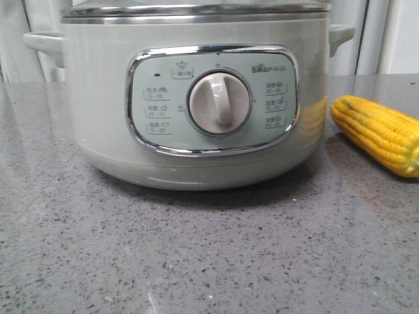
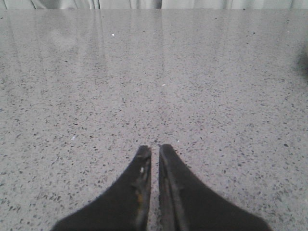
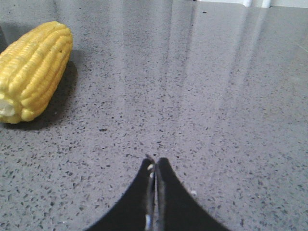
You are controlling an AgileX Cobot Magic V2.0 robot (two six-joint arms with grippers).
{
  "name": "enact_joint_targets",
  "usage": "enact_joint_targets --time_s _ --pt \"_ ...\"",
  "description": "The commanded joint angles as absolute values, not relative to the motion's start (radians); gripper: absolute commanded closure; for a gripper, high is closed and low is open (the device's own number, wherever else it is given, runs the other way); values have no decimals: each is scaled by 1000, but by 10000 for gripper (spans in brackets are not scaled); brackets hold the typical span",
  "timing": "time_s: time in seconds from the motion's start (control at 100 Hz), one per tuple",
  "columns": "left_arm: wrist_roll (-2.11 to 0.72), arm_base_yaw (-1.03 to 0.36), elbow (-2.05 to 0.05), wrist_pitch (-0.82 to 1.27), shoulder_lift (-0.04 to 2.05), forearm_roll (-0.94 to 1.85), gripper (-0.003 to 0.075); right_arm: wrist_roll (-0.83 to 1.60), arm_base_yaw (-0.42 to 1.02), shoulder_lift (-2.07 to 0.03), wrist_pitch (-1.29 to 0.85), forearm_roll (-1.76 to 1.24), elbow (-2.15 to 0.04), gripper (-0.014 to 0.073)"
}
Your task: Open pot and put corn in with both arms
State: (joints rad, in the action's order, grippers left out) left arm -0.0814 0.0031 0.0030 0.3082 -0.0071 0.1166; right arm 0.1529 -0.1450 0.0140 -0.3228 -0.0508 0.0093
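Left end effector [image 2: 155,150] nearly shut, empty, low over bare speckled grey tabletop [image 2: 154,72]. Right end effector [image 3: 155,163] pinched shut, empty too, near the bright yellow corn cob [image 3: 33,70]. Probably light, stiff, bumpy; best gripped across the middle. Big pale green round pot [image 1: 196,98], likely heavy, lid still on, just left of that cob.

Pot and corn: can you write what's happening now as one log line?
pot: lid on | corn: on counter right of pot | left hand: shut, empty | right hand: shut, empty
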Motion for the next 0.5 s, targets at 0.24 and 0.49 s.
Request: enact_joint_targets --time_s 0.24,0.49 --pt "-82 3 24 126 -34 116 741 160 -146 33 -159 -34 29 657" --pt "-82 3 24 105 -34 111 741 158 -146 33 -104 -34 29 657"
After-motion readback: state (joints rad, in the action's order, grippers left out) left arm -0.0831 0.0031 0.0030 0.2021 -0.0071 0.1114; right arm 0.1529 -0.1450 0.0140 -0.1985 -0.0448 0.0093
